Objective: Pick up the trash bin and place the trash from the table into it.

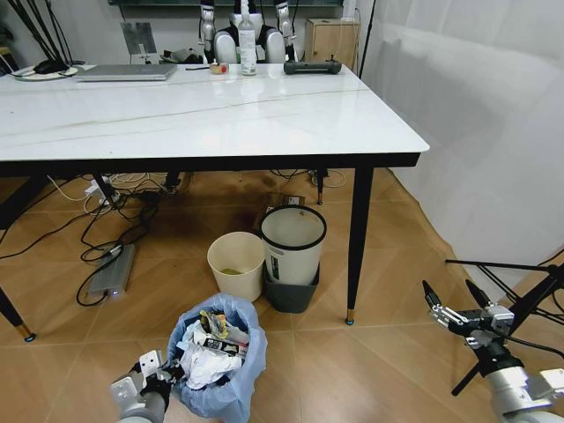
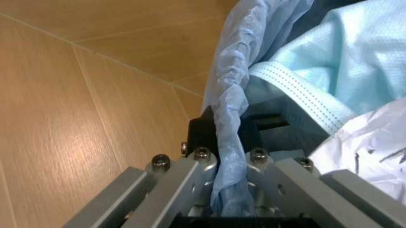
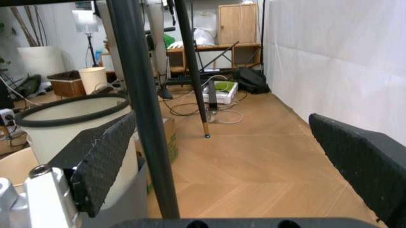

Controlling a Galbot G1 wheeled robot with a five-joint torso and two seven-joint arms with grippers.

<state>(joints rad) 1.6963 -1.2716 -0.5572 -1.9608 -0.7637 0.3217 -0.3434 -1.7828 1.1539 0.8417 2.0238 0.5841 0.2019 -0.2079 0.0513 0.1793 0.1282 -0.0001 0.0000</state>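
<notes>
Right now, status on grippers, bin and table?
Left gripper shut on trash bin rim, bin on floor, full of trash. Right gripper open, idle low right. Table shows no litter.

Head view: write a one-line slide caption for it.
Left gripper clamps the rim of the trash bin on the floor; right gripper hangs open beside the table.

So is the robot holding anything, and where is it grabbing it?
Yes. The left gripper is shut on the trash bin, pinching its blue bag rim. The right gripper is open, holding nothing.
</notes>
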